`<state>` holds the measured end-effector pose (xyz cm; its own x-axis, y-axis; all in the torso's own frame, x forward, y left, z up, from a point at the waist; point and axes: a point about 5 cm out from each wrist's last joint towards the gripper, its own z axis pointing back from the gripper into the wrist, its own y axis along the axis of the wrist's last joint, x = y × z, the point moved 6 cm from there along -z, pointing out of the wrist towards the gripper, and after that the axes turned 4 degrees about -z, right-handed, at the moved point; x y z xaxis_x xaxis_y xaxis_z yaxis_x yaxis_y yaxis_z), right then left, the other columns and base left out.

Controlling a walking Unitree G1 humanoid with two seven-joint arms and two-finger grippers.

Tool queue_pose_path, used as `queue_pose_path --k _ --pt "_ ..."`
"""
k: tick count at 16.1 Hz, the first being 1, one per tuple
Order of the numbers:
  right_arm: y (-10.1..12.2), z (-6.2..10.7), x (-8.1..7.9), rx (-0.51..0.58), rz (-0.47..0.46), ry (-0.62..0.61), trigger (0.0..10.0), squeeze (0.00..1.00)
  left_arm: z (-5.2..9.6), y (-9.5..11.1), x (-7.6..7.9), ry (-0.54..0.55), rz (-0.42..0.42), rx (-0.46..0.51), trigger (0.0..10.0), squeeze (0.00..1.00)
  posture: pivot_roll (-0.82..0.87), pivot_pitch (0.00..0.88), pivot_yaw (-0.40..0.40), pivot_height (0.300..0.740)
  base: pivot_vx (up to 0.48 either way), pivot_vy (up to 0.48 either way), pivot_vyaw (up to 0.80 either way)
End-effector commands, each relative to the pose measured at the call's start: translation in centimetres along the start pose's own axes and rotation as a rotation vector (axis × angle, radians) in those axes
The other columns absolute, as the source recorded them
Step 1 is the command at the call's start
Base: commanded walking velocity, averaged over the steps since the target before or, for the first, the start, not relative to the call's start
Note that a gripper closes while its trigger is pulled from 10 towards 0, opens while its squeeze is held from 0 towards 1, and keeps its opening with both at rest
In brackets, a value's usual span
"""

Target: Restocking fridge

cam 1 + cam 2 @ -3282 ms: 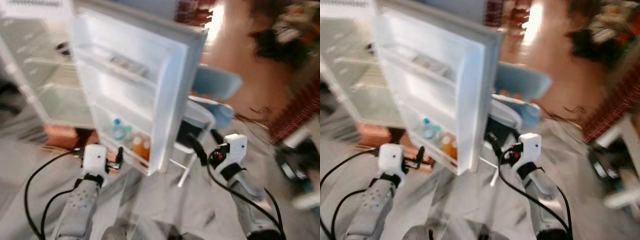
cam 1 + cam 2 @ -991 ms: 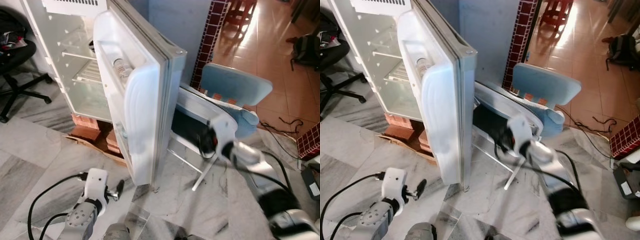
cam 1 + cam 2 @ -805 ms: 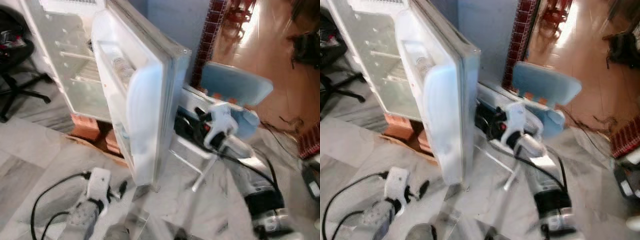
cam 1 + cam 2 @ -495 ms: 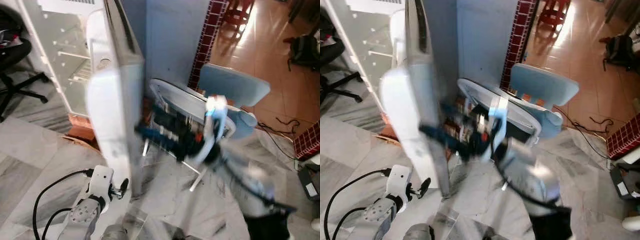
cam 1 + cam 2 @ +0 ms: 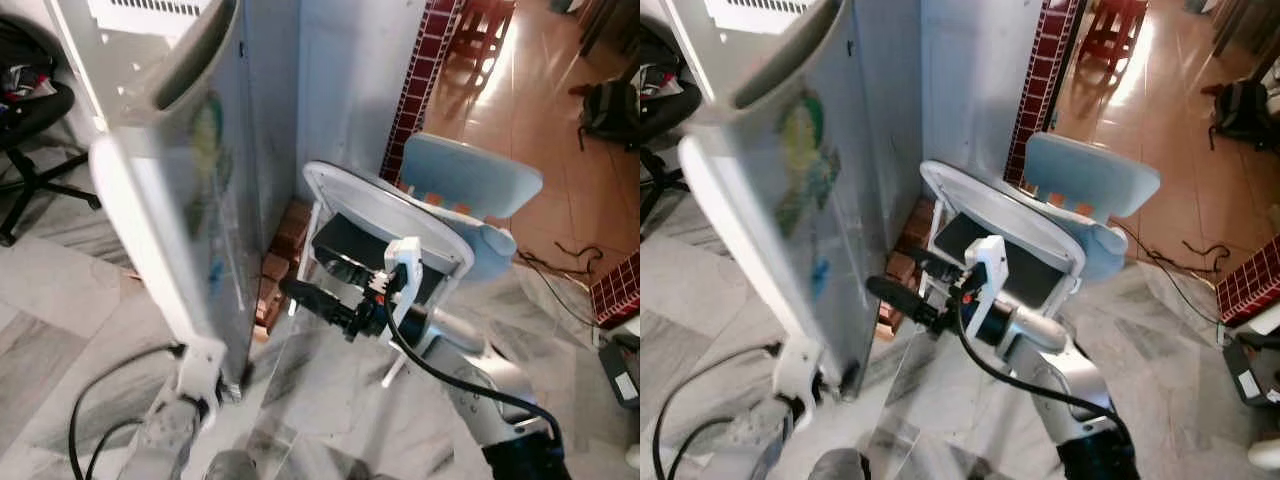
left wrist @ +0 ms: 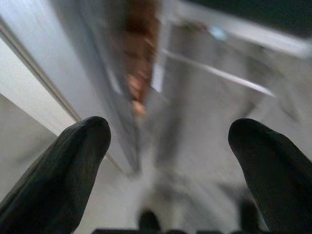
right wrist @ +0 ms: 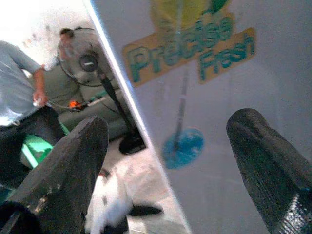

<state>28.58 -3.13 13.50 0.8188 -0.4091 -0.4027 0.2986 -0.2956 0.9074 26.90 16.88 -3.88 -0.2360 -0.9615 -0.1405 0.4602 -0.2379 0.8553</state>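
Fridge door (image 5: pixel 190 200) tall at the left of the head views, outer face turned this way, blurred, with a green and yellow sticker and a small blue one on it; the sticker's lettering reads large in the right wrist view. Fridge body (image 5: pixel 95 40) behind it, white, a vent grille at its top edge. Marble floor (image 5: pixel 60 320) grey and veined underneath, orange tiles further back on the right. Blue chair (image 5: pixel 1090 190) against the grey wall, with a white folding frame (image 5: pixel 990 225) leaning in front of it. Brick pillar (image 5: pixel 425 60) dark red beside the wall. Black office chair (image 5: pixel 25 110) at far left. Stack of bricks (image 5: pixel 280 260) low between door and white frame. Right gripper (image 5: pixel 890 293) stretched out toward the door's outer face, just beside it, jaws spread wide apart and grasping nothing; contact with the door cannot be told. Left gripper (image 5: pixel 232 390) low by the door's bottom corner, blurred, jaws likewise parted and empty in the left wrist view. Person and standing fan (image 7: pixel 90 61) in the right wrist view, past the door's edge.
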Motion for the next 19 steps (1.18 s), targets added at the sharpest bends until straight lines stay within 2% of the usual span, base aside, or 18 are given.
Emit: queue_pose_path --k 1,2,4,5,6,7,8,9,10,12,13,15,19 --pt "0.2 0.3 1.2 0.012 0.038 -0.069 10.0 0.00 -0.3 2.7 -5.7 0.237 -0.023 0.097 10.0 0.00 0.14 0.035 -0.053 0.740 0.000 0.000 0.00" --pt "0.3 0.4 1.8 0.027 0.055 -0.097 10.0 0.00 -0.3 3.4 -8.4 0.315 0.002 0.096 10.0 0.00 0.14 0.035 -0.057 0.740 0.000 0.000 0.00" --pt "-0.2 0.6 1.9 0.016 0.065 -0.106 10.0 0.00 0.8 5.3 -14.6 0.504 -0.031 0.126 10.0 0.00 0.14 0.032 -0.054 0.740 0.000 0.000 0.00" --pt "-0.5 0.7 1.9 0.001 0.078 -0.105 10.0 0.00 1.3 5.8 -15.8 0.540 -0.022 0.139 10.0 0.00 0.14 0.032 -0.052 0.740 0.000 0.000 0.00" --pt "-0.7 0.8 1.9 -0.009 0.083 -0.109 10.0 0.00 1.6 6.3 -16.2 0.552 -0.037 0.157 10.0 0.00 0.14 0.033 -0.049 0.740 0.000 0.000 0.00" --pt "-0.8 0.9 2.0 -0.010 0.080 -0.114 10.0 0.00 1.5 6.6 -15.3 0.525 -0.056 0.174 10.0 0.00 0.14 0.034 -0.047 0.740 0.000 0.000 0.00" --pt "-1.0 0.9 1.9 -0.014 0.084 -0.117 10.0 0.00 1.1 6.9 -12.9 0.467 -0.082 0.210 10.0 0.00 0.14 0.037 -0.044 0.740 0.000 0.000 0.00" --pt "-1.1 0.9 2.0 -0.014 0.088 -0.118 10.0 0.00 0.9 7.0 -12.1 0.451 -0.087 0.225 10.0 0.00 0.14 0.037 -0.044 0.740 0.000 0.000 0.00" --pt "-1.5 1.0 2.0 -0.022 0.097 -0.122 10.0 0.00 0.2 7.5 -7.8 0.338 -0.076 0.279 10.0 0.00 0.14 0.041 -0.046 0.740 0.000 0.000 0.00" --pt "-2.0 1.2 2.1 -0.044 0.124 -0.135 10.0 0.00 0.2 7.9 -5.1 0.270 -0.060 0.316 10.0 0.00 0.14 0.044 -0.049 0.740 0.000 0.000 0.00" --pt "-1.8 1.3 2.4 -0.031 0.132 -0.159 10.0 0.00 0.4 8.0 -4.9 0.269 -0.056 0.316 10.0 0.00 0.14 0.044 -0.049 0.740 0.000 0.000 0.00" --pt "-1.0 1.5 3.7 0.019 0.172 -0.273 10.0 0.00 0.8 9.5 -5.0 0.263 -0.051 0.347 10.0 0.00 0.14 0.062 -0.053 0.740 0.000 0.000 0.00" --pt "0.0 2.5 5.6 0.102 0.216 -0.461 10.0 0.00 1.7 11.9 -6.5 0.292 -0.055 0.389 10.0 0.00 0.14 0.081 -0.057 0.740 0.000 0.128 0.00"
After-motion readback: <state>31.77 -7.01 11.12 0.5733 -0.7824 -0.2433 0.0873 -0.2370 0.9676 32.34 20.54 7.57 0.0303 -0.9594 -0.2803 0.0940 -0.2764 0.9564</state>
